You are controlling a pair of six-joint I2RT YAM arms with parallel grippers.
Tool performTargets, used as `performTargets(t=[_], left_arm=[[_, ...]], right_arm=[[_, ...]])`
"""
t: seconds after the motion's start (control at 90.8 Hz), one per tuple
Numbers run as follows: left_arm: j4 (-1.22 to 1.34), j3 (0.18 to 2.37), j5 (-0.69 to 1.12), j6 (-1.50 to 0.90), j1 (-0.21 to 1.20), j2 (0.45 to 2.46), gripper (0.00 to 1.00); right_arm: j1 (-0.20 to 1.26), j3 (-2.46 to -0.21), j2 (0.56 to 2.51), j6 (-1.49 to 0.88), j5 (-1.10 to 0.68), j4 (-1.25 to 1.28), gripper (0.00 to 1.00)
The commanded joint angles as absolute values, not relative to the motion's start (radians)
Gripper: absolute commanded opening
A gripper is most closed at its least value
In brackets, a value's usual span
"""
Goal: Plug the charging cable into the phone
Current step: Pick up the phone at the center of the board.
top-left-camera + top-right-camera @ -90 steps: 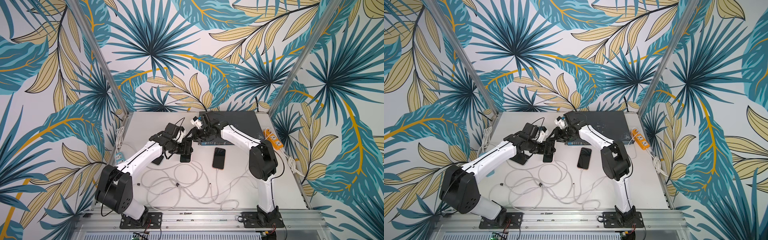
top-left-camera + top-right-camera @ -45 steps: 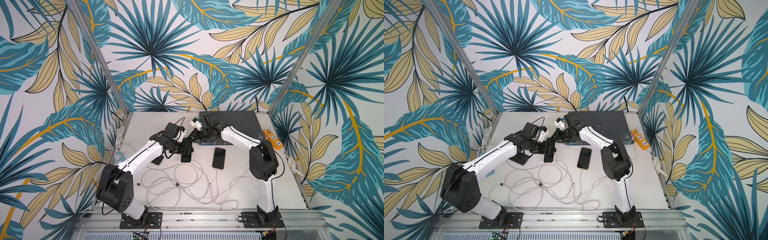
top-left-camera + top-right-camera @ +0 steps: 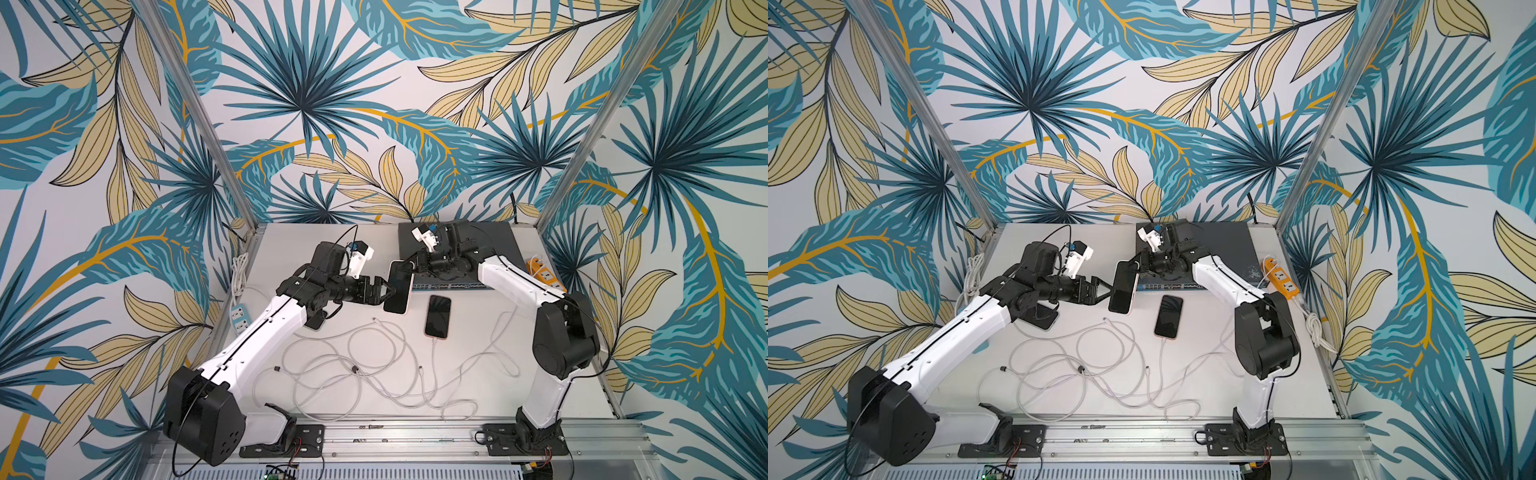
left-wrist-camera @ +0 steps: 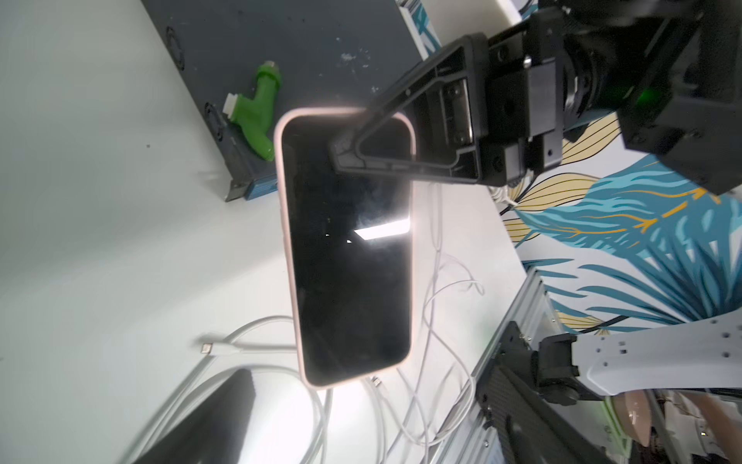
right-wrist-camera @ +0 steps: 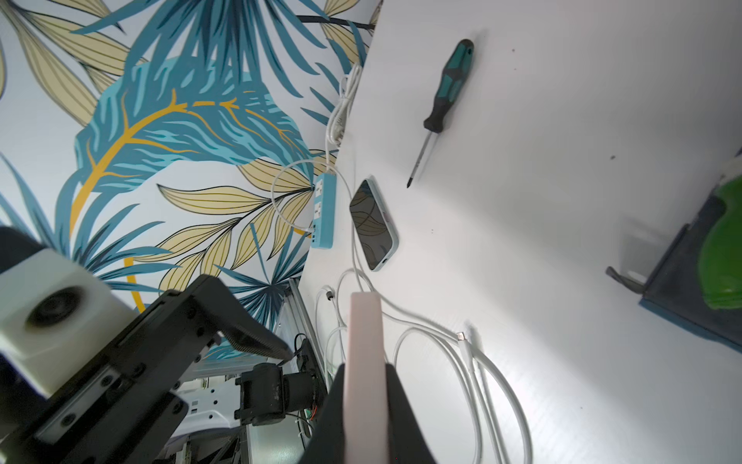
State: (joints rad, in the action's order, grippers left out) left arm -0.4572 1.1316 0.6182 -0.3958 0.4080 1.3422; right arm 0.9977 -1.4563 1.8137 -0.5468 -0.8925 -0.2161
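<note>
Phone [image 3: 398, 287], pink-cased glossy black slab, raised near rear edge of the bench [image 3: 478, 374], right gripper [image 3: 409, 266] now clamped on its upper end, left gripper [image 3: 386, 292] fingers spread wider than before

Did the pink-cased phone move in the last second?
Yes. The pink-cased phone shifted back toward the network switch and now sits nearer the flat-lying phone.
</note>
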Motion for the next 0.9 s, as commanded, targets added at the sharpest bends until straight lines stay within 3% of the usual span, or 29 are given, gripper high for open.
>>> performTargets(t=[0.0,0.342,0.617,0.793,0.892], left_arm=[[-0.326,1.113,0.747,-0.46,0.396,1.354,0.92],[-0.237,1.124,0.849,-0.498,0.39,1.37,0.84],[-0.015,1.033,0.978,-0.633,0.398,1.362,0.6],[-0.011,1.024,0.989,-0.641,0.403,1.357,0.29],[-0.004,1.03,0.997,-0.65,0.403,1.358,0.26]], right_arm=[[1.012,-1.402,1.732,-0.582,-1.032,-0.053,0.0],[1.012,-1.276,1.666,-0.773,-1.124,0.266,0.0],[1.009,-1.279,1.664,-0.851,-1.153,0.373,0.0],[1.008,-1.277,1.674,-0.884,-1.173,0.415,0.0],[1.008,-1.268,1.672,-0.887,-1.18,0.424,0.0]])
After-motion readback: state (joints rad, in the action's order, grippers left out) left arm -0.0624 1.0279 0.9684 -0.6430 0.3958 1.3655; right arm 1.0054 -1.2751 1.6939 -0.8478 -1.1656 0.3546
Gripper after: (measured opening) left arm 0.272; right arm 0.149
